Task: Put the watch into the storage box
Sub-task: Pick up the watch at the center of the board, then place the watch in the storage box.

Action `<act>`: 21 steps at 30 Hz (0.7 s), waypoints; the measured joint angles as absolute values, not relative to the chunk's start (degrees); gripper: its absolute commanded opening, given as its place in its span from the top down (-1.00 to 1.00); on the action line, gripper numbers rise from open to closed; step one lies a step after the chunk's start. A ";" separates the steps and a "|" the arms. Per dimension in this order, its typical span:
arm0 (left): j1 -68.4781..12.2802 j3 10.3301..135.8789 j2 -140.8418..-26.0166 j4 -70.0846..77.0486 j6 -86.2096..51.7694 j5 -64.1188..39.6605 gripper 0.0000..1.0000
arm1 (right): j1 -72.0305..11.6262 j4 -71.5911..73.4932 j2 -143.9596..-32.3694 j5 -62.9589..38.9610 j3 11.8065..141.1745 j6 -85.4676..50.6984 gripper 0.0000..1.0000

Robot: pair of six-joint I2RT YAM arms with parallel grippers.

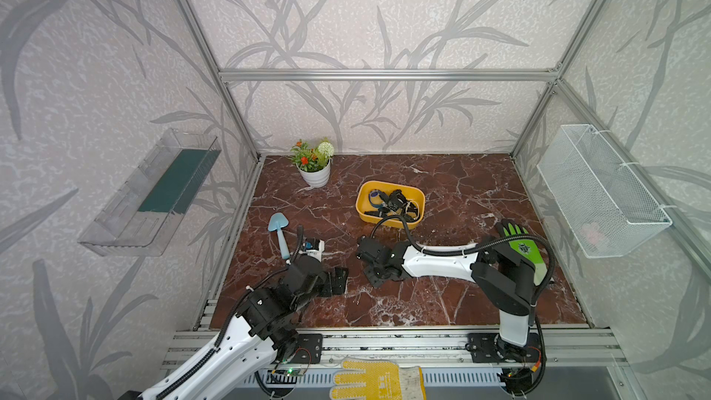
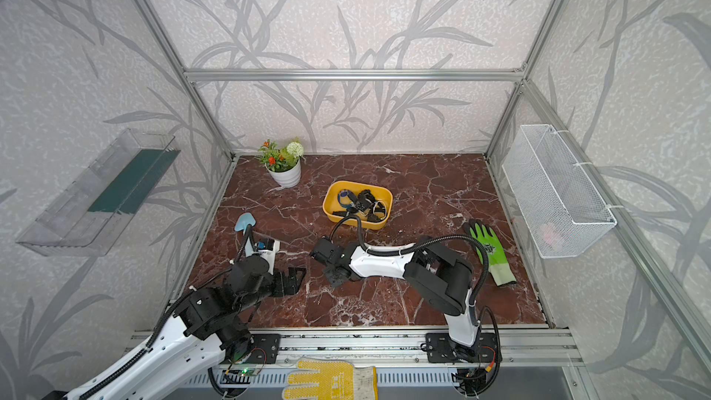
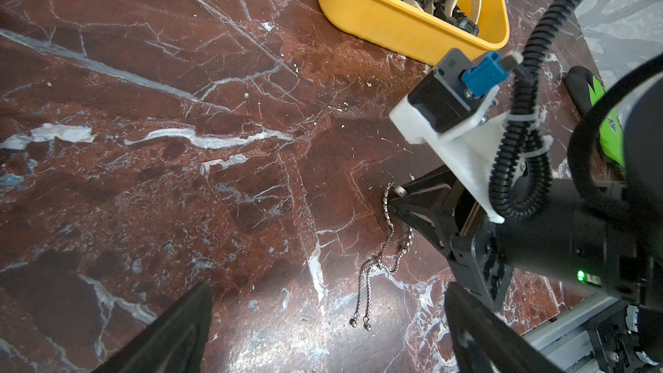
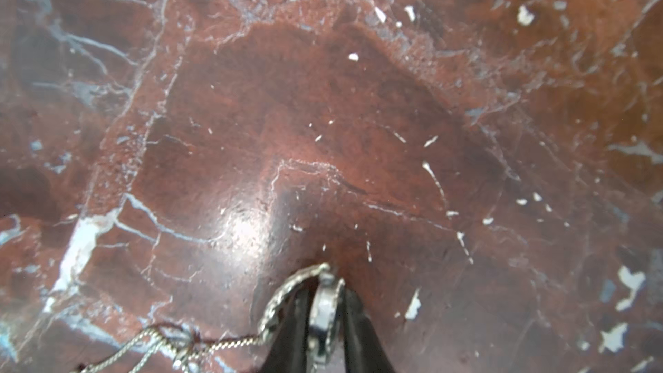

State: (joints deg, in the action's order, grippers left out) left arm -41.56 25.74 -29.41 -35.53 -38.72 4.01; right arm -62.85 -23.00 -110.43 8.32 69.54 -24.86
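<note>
Two grippers are hanging low over the marble table (image 1: 461, 186). The left gripper (image 1: 334, 280) is hovering with jaws spread wide, holding nothing. At its three o'clock, the right gripper (image 3: 394, 198) is pinching the silver watch (image 4: 323, 312) by its case, its chain trailing on the marble. The storage box (image 1: 367, 217) is sitting at that gripper's twelve o'clock, other watches (image 1: 392, 202) inside.

Glossy red-brown marble-look tabletop (image 3: 143, 138); smooth yellow plastic storage box (image 3: 387, 26); silvery metal watch (image 4: 324, 303) with fine chain strap; white wire-mesh basket (image 1: 600, 194); clear plastic tray (image 1: 127, 205); glossy white pot (image 1: 315, 178).
</note>
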 measured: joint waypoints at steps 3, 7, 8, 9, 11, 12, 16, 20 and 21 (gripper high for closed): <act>-41.56 25.71 -29.50 -35.48 -38.70 3.97 -0.96 | -62.83 -23.14 -110.43 8.95 69.58 -24.80 0.78; -41.56 25.71 -30.15 -35.07 -38.59 3.75 -0.96 | -62.41 -23.86 -110.06 10.09 69.58 -24.32 0.79; -41.56 25.71 -30.39 -34.96 -38.57 3.66 -0.96 | -62.17 -24.18 -109.62 10.11 69.58 -24.08 0.80; -41.56 25.74 -30.61 -34.81 -38.54 3.51 -0.97 | -61.91 -24.43 -109.10 10.13 69.58 -23.73 0.80; -41.56 25.74 -31.03 -34.30 -38.33 3.33 -0.97 | -60.82 -25.17 -107.39 10.07 69.80 -23.03 0.80; -41.56 25.74 -31.18 -34.11 -38.13 3.31 -0.97 | -60.14 -25.69 -106.59 10.11 70.26 -22.57 0.80; -41.56 25.76 -32.03 -33.17 -37.34 3.31 -0.97 | -55.24 -26.83 -104.20 10.07 75.11 -20.01 0.80; -41.56 25.76 -33.08 -31.92 -36.58 3.29 -0.97 | -49.47 -26.89 -103.85 9.89 81.30 -17.32 0.80; -41.56 25.76 -33.28 -31.59 -36.49 3.27 -0.97 | -48.34 -27.05 -103.85 9.87 82.59 -16.78 0.80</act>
